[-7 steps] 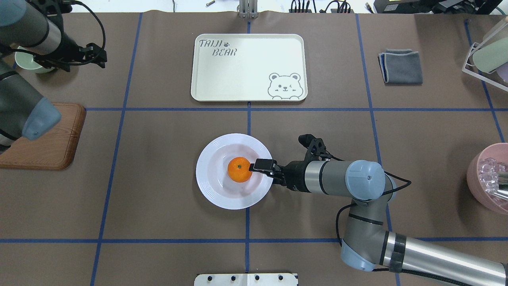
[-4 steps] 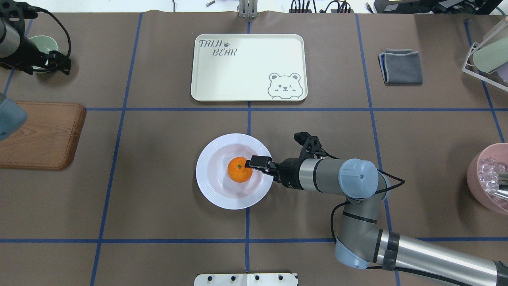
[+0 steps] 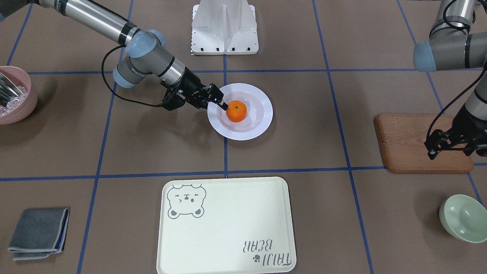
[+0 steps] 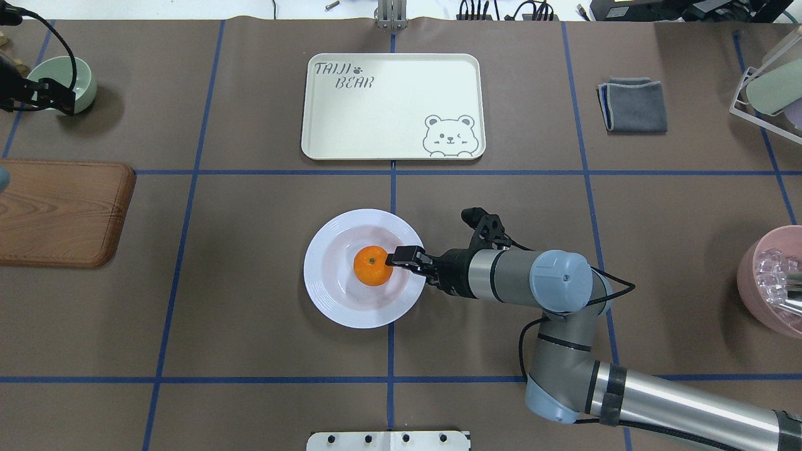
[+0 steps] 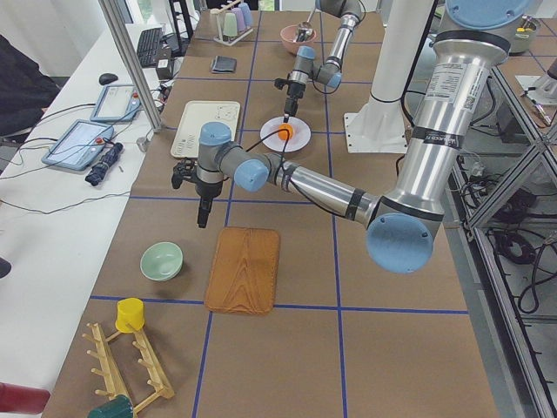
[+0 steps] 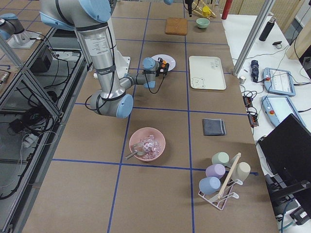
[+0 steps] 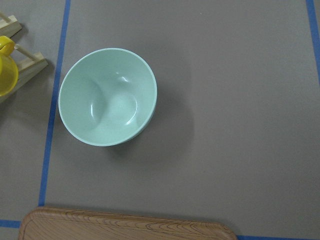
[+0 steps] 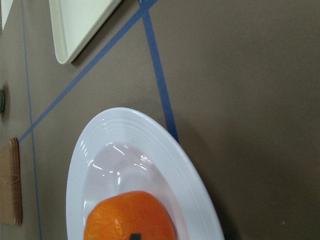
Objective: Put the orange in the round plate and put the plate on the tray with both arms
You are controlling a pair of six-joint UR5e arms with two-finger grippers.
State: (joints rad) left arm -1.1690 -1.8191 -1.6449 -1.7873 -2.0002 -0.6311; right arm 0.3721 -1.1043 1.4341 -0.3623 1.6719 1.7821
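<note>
The right gripper (image 4: 401, 257) slants down over the right rim of the round plate (image 4: 326, 294), its fingers pointing left, and the upper fingertip (image 4: 404, 255) touches the right side of the orange (image 4: 371, 266). Only that one finger shows plainly, since the fingers seem stacked one above the other from overhead, so I cannot tell how wide the jaws stand or whether they pinch the rim. The right wrist camera shows the orange just below its lens, with a small black tip against the fruit. The orange sits in the plate's well, a little right of centre, stem dot up. The plate rests on the brown table (image 4: 250, 313) near its middle, touching the blue tape line that runs toward the far side. The tray (image 4: 388, 106) lies farther off, beyond the cross line of tape and apart from the plate, and carries nothing. The left gripper (image 3: 432, 153) hangs well away at the far left, above the table between the wooden board (image 3: 411, 144) and the green bowl (image 3: 462, 217), pointing down; I cannot tell its opening either. A grey cloth (image 4: 633, 105) lies to the right of the tray, and a pink bowl (image 4: 761, 294) stands at the right edge.
</note>
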